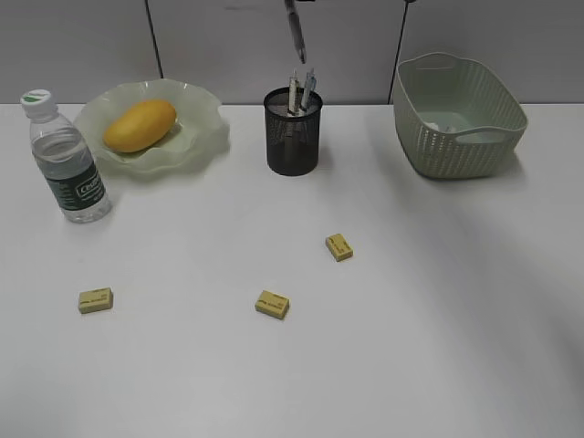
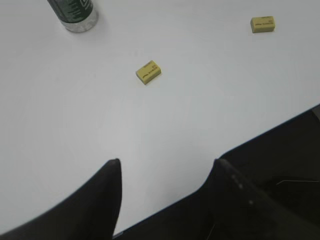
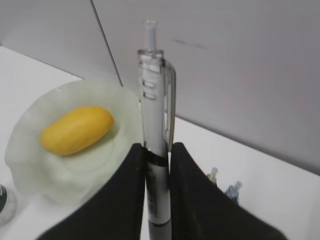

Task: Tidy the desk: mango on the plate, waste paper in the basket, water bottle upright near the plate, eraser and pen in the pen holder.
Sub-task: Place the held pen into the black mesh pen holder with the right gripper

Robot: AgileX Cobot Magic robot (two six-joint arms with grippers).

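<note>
Overhead, pen (image 3: pixel 156 150) upright, clicker outward

A pale grey panelled wall (image 1: pixel 210 46) with dark vertical seams stands behind.

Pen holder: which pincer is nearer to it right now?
Right. The right pincer grips a pen hanging directly above the pen holder. The left pincer hovers open well above the desk, short of the erasers, well away from it.
</note>
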